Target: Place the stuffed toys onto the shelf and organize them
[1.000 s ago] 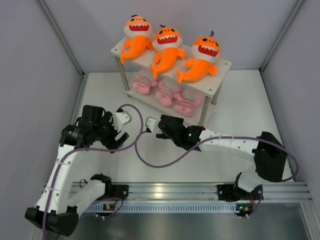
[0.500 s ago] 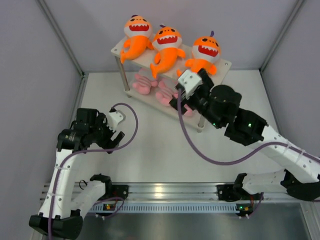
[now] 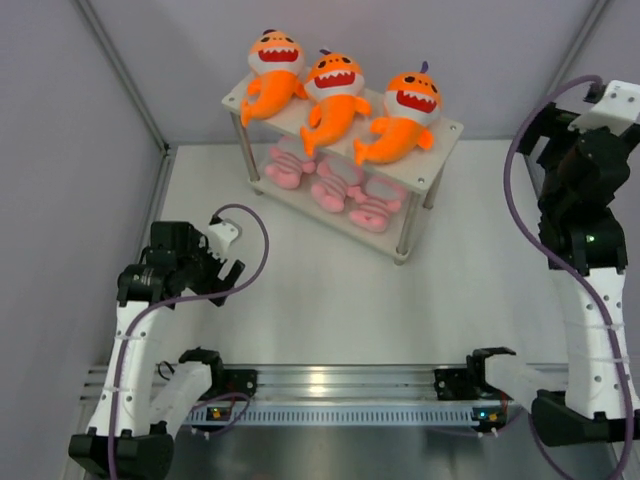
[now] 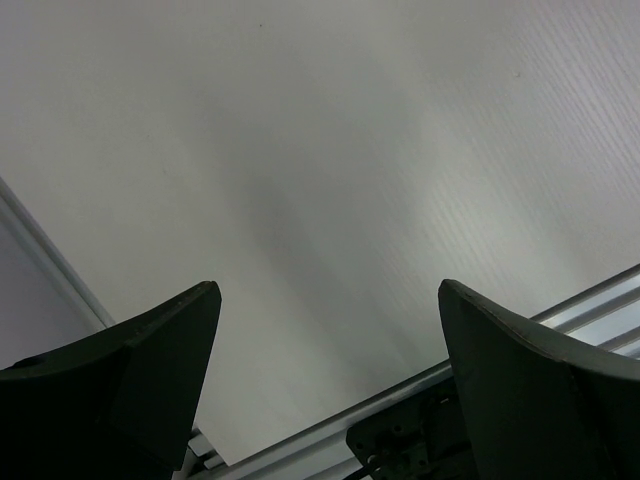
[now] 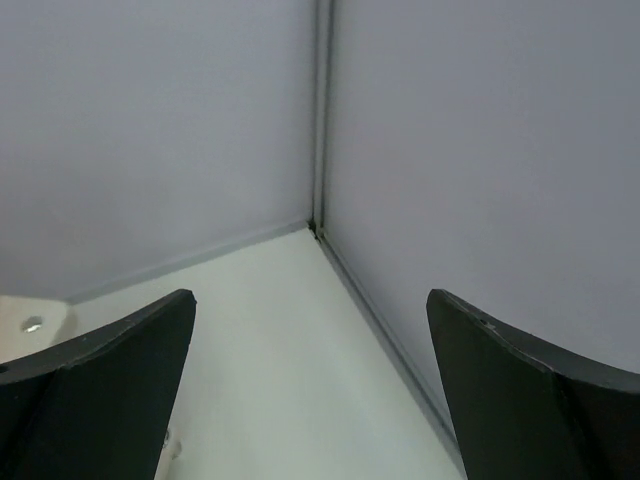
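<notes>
Right gripper (image 5: 310, 300) has swung off the flat white shelf (image 3: 450, 132), spread empty like left gripper (image 4: 328, 290).

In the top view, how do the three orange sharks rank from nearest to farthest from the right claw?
1. The right shark, at the right end of the shelf, is nearest the right claw.
2. The middle shark, at the centre of the top tier.
3. The left shark, at the left end.

Three orange sharks (image 3: 335, 95), three pink plushes (image 3: 336, 186)
</notes>
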